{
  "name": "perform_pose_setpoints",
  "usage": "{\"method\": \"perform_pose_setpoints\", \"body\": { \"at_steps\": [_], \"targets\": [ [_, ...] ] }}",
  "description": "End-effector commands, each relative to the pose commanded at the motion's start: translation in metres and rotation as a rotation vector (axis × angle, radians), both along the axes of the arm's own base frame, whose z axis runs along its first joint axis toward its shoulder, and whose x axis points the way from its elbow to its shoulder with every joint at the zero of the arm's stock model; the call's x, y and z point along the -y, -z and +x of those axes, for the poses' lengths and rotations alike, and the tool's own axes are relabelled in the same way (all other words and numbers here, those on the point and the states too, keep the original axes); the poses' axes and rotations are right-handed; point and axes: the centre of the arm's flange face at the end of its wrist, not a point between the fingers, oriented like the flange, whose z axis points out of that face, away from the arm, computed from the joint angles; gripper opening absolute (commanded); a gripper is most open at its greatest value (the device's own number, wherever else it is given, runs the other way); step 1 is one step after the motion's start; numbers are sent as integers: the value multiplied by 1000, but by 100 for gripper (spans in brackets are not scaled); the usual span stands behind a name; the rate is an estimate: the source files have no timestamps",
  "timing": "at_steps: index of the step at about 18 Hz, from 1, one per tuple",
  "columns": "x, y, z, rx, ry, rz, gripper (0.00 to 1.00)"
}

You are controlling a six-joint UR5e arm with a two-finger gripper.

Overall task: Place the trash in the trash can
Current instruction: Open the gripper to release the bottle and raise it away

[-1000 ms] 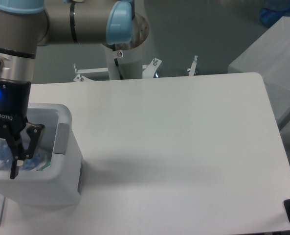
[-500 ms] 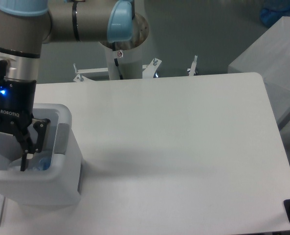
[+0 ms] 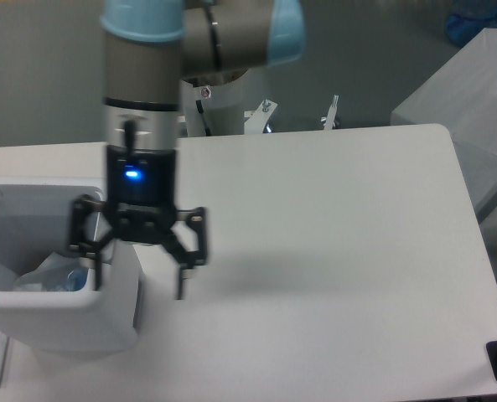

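At the far left stood one trash can (image 3: 59, 310), a white, boxy plastic bin with rounded corners and a thick, smooth rim, set on the pale matte table (image 3: 332, 251). Inside it, low against the near wall, lay the trash: one clear plastic bottle (image 3: 70, 279), of which only a bluish, glossy end showed, and beside it on the left a pale crumpled wrapper (image 3: 37, 275) with creased, translucent folds; the two lay close together, though whether they touched could not be told. Just right of the bin's opening hung the single gripper (image 3: 136, 280), black and angular, its two fingers spread wide apart with nothing between them; the left finger stood over the bin's right-hand wall, and the right finger (image 3: 183, 264) hung over bare tabletop beside the bin. The picture was blurred around the gripper, so finer detail of the fingertips could not be read. Above it, the gripper body carried one small blue light (image 3: 132, 175), and the wrist rose straight up as a grey metal cylinder capped by a light-blue joint cover (image 3: 143, 15). From there one arm (image 3: 231, 38) ran level to the right, ending in a second light-blue cap. Farther right the table stretched to a rounded far corner.
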Motion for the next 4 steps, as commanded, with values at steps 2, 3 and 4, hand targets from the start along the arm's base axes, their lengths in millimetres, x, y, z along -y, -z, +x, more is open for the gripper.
{"method": "perform_pose_setpoints", "body": {
  "at_steps": [2, 3, 4],
  "targets": [
    [13, 3, -5, -45, 85, -129, 100],
    [18, 4, -7, -55, 106, -168, 100],
    [26, 1, -11, -61, 102, -182, 100]
  ]
}}
